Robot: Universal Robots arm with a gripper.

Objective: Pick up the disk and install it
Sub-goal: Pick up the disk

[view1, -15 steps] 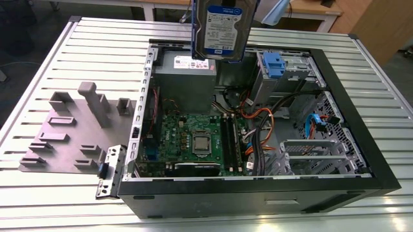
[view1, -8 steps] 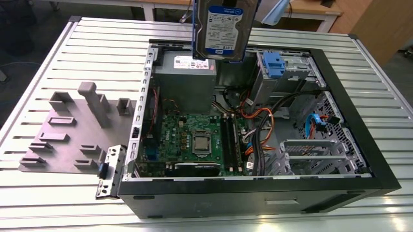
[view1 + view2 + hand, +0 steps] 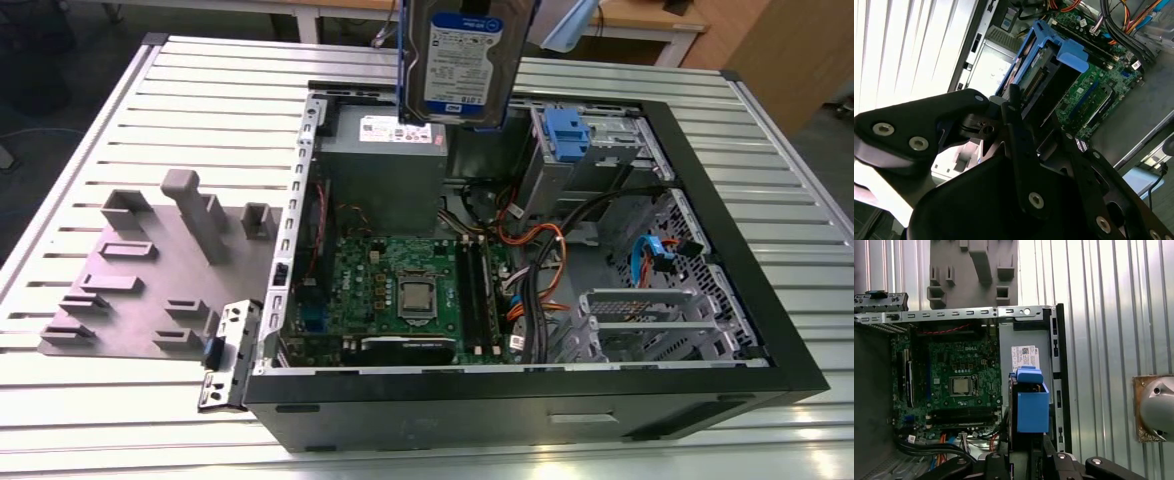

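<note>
Gripper clamped on the disk; disk hangs upright beneath it, over the power supply in the open computer case.

Open computer case on the tabletop, with the disk hanging above it.
The disk stands on edge over the power supply box, which sits in the case's far corner on the exterior view's left. The motherboard lies in front of that box, and a drive cage is in the far corner to the exterior view's right. Outside the case, on the exterior view's left, a holder plate lies on the tabletop. A metal bracket lies just beside the case's near corner.
</note>
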